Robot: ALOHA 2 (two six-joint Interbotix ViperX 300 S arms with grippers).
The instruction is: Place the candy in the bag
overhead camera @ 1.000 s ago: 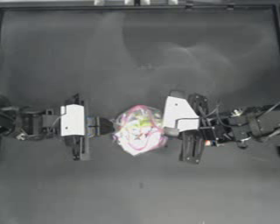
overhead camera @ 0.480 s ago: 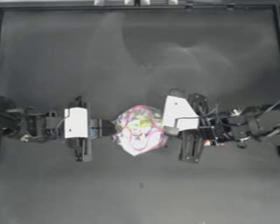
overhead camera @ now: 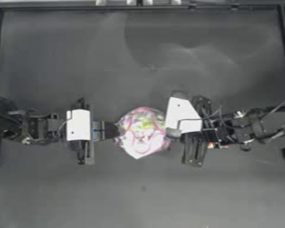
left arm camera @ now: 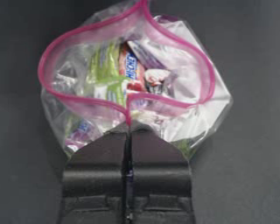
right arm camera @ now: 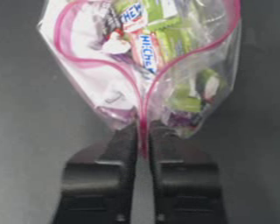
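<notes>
The clear bag [overhead camera: 142, 132] with its pink seal strip hangs between my two grippers at the table's middle, its mouth spread open. My left gripper [overhead camera: 114, 130] is shut on the bag's rim from the left, and in the left wrist view it [left arm camera: 129, 127] pinches the pink strip of the bag [left arm camera: 186, 94]. My right gripper [overhead camera: 170, 132] is shut on the opposite rim, and its wrist view shows it [right arm camera: 143, 124] clamped on the strip. A red-and-white candy [left arm camera: 129, 65] lies inside the bag [right arm camera: 107, 87] among multicoloured sweets, and the candy [right arm camera: 147, 51] also shows in the right wrist view.
The dark table [overhead camera: 145, 53] stretches around the bag, bounded by a raised frame at the far edge [overhead camera: 142, 8] and sides. Both arms lie along the table's middle line.
The left arm has edged slightly toward the bag. The bag and the right gripper stay where they were.
</notes>
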